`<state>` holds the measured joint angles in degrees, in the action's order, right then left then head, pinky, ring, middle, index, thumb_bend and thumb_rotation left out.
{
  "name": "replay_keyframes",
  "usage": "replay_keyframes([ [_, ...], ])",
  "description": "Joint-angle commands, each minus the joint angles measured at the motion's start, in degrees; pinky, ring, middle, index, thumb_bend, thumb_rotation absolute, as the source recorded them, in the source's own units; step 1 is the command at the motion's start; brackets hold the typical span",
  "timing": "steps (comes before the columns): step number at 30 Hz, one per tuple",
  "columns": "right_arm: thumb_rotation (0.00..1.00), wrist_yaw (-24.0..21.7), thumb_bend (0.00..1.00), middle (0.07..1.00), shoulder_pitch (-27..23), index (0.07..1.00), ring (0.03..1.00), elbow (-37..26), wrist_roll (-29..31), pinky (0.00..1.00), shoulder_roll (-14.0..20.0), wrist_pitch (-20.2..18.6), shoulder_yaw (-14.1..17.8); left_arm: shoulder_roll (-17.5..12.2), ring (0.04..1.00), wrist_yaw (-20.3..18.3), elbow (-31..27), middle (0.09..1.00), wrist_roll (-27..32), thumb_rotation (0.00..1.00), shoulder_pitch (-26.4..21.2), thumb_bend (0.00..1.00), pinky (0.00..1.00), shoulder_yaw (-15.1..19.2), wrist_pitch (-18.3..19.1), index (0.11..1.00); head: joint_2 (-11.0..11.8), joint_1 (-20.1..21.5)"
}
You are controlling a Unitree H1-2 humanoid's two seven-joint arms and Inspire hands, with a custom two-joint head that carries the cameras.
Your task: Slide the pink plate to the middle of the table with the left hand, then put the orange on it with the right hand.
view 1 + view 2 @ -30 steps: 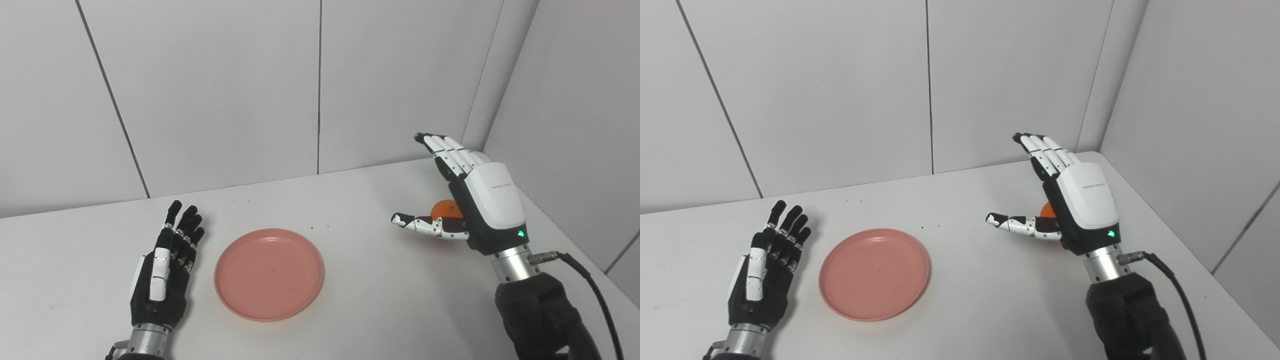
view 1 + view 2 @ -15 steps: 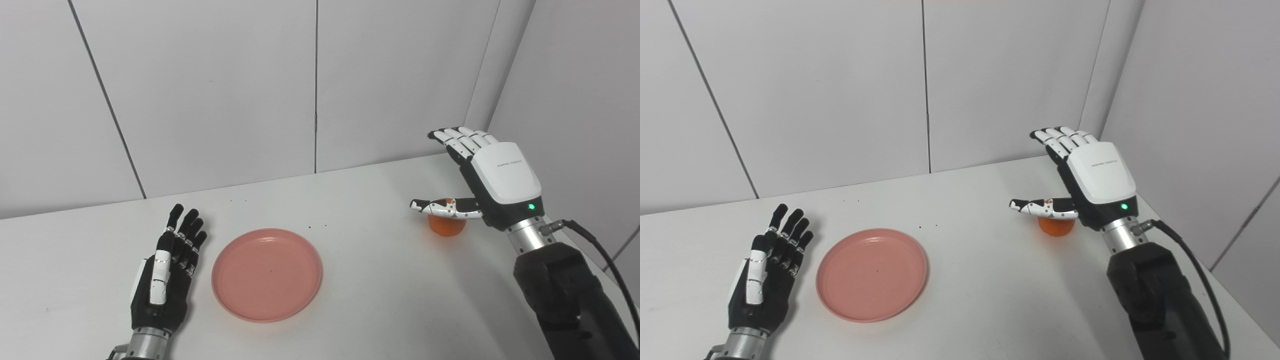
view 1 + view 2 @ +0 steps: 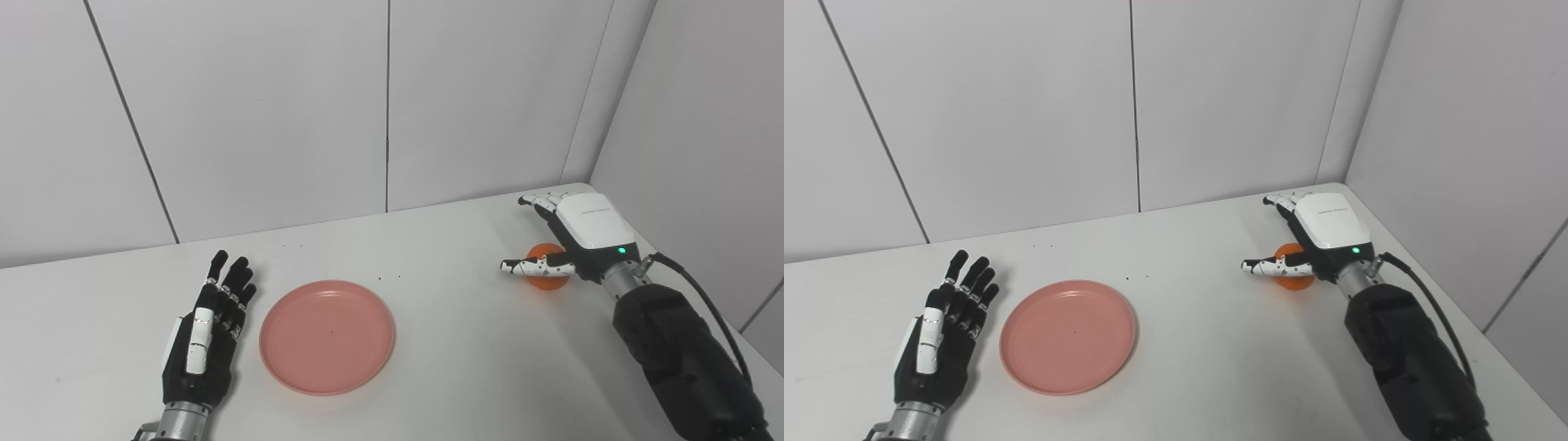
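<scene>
Now the orange sits under the spread, seemingly empty right hand.

White table standing in a pale panelled corner

A white table is filling the near part of the scene, its far edge running along the back wall and its right edge lying close to the side wall. Both walls are showing as plain light grey panels, with thin dark seams running down between them and a narrow angled panel sitting in the far right corner. Soft, even light is falling over everything and casting only faint shadows on the tabletop. A few small dark specks are lying on the table toward its far middle.
</scene>
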<state>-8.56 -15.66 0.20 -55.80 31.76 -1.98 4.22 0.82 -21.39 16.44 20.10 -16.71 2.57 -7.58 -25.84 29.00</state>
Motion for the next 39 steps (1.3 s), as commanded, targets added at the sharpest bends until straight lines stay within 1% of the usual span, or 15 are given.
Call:
replay_keyframes([
  [1, 0.86, 0.3, 0.92, 0.832, -3.3, 0.817, 0.844, 0.3, 0.3, 0.87, 2.0, -2.6, -0.2, 0.7, 0.983, -0.9, 3.5, 0.956, 0.6, 0.74, 6.9, 0.73, 1.0, -0.7, 0.7, 0.988, -0.1, -0.1],
  [4, 0.85, 0.4, 0.92, 0.841, -4.4, 0.822, 0.855, 2.4, 1.1, 0.88, 1.9, -3.6, -1.0, 0.6, 0.983, -0.8, 2.9, 0.963, 0.4, 0.75, 7.2, 0.72, 1.0, -1.0, 0.8, 0.992, 0.0, -0.2],
  [8, 0.82, 1.7, 0.92, 0.843, -5.4, 0.821, 0.858, 5.8, 3.8, 0.88, 1.9, -3.3, -1.3, 0.5, 0.981, -0.8, 2.7, 0.96, 0.6, 0.74, 7.4, 0.73, 1.0, -1.3, 0.8, 0.989, -0.1, -0.1],
  [15, 0.86, 2.0, 0.93, 0.856, -6.2, 0.827, 0.867, 8.3, 5.6, 0.89, 3.0, -3.6, -2.4, 0.6, 0.981, -1.0, 2.4, 0.958, 0.7, 0.73, 7.6, 0.75, 1.0, -1.9, 0.6, 0.986, -0.3, -0.6],
  [23, 0.87, 2.4, 0.93, 0.857, -6.4, 0.834, 0.864, 9.9, 6.4, 0.89, 3.6, -4.4, -3.3, 0.7, 0.973, -0.5, 1.6, 0.949, 0.1, 0.72, 8.0, 0.76, 0.99, -2.3, 0.8, 0.975, -0.6, -0.8],
  [26, 0.87, 2.9, 0.92, 0.854, -6.4, 0.833, 0.863, 11.2, 6.2, 0.88, 3.8, -4.5, -4.1, 0.6, 0.979, -0.5, 1.0, 0.955, 0.1, 0.73, 8.2, 0.75, 0.99, -2.5, 1.0, 0.98, -1.1, -1.0],
  [30, 0.87, 4.9, 0.92, 0.848, -6.4, 0.83, 0.857, 14.3, 6.9, 0.85, 4.0, -3.2, -4.8, 0.6, 0.979, -0.2, 0.3, 0.956, 0.2, 0.72, 8.4, 0.75, 0.98, -2.6, 1.7, 0.977, -1.3, -1.1],
  [33, 0.86, 5.5, 0.91, 0.838, -6.4, 0.828, 0.84, 15.9, 7.7, 0.82, 4.1, -3.0, -5.2, 0.7, 0.978, 0.1, -0.1, 0.95, 0.3, 0.68, 8.5, 0.76, 0.99, -2.5, 2.4, 0.965, -1.4, -1.2],
  [39, 0.85, 6.1, 0.91, 0.842, -5.4, 0.826, 0.843, 16.8, 9.3, 0.82, 3.9, -3.5, -6.0, 0.6, 0.981, 0.2, -0.3, 0.951, 0.1, 0.67, 8.5, 0.75, 1.0, -2.5, 3.1, 0.968, -1.7, -1.2],
])
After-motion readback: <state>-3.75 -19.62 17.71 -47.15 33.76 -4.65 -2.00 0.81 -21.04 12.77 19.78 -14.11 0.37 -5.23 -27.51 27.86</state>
